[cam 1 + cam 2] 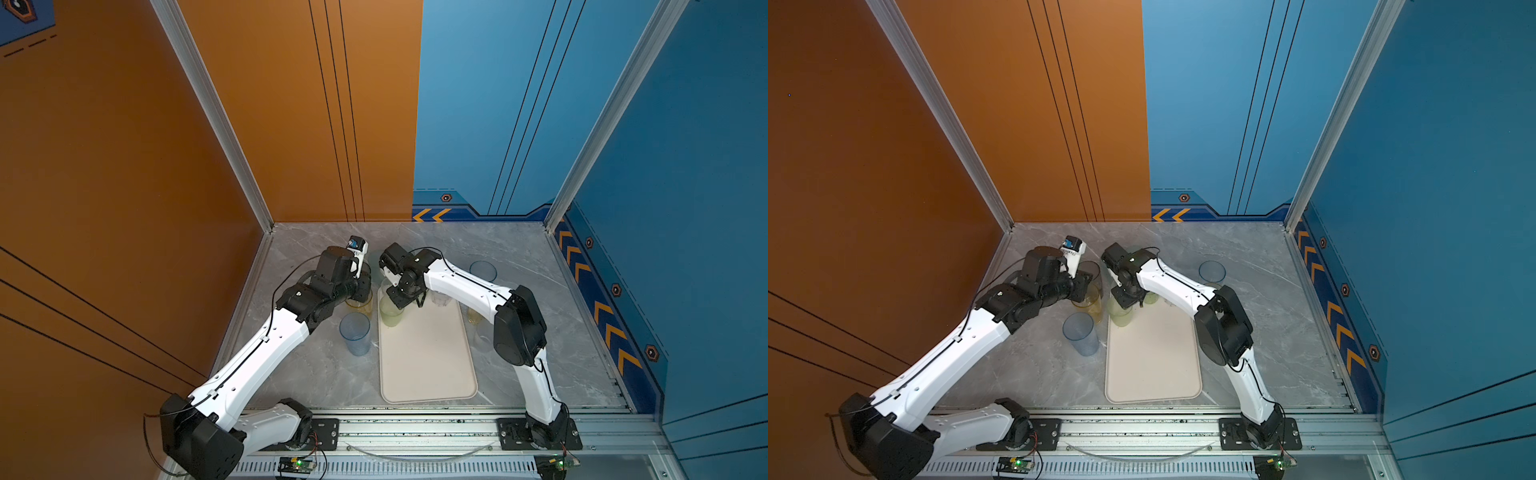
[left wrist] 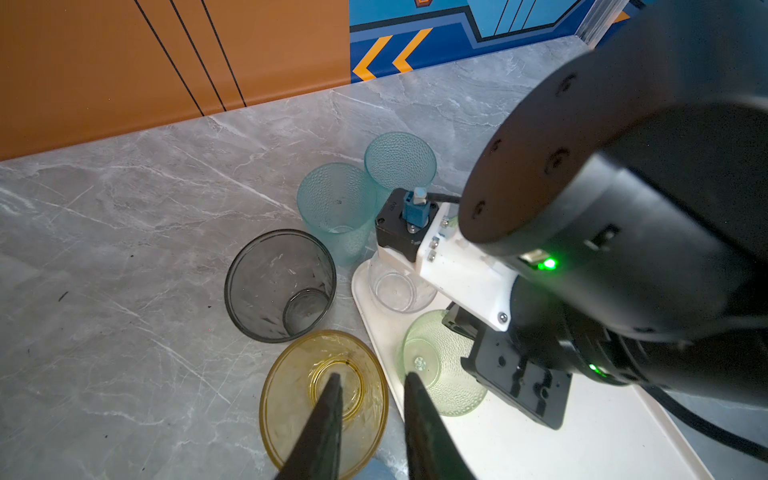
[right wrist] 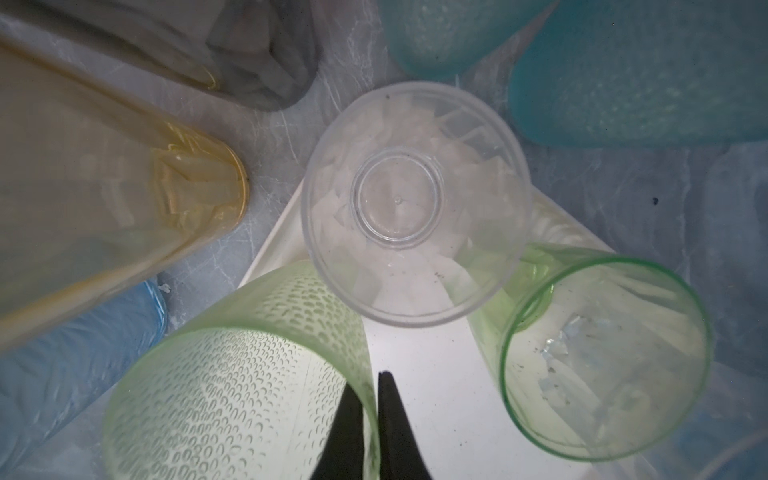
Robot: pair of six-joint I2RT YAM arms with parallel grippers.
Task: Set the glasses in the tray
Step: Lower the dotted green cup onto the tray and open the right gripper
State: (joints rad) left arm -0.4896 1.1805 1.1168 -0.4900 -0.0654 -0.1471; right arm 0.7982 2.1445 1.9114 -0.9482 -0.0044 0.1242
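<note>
Right gripper (image 3: 370,395) is pinching the dimpled green tumbler (image 3: 232,374) on the cream tray (image 3: 424,395) (clear tumbler (image 3: 415,203) crowding close); I'd be parting gently, lifting straight.

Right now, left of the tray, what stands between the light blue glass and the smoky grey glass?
The yellow glass stands there, upright; a top view shows it.

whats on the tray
At the tray's far end: a clear glass, a dotted green glass, a smooth green glass. The right arm hides part of it from above.
</note>
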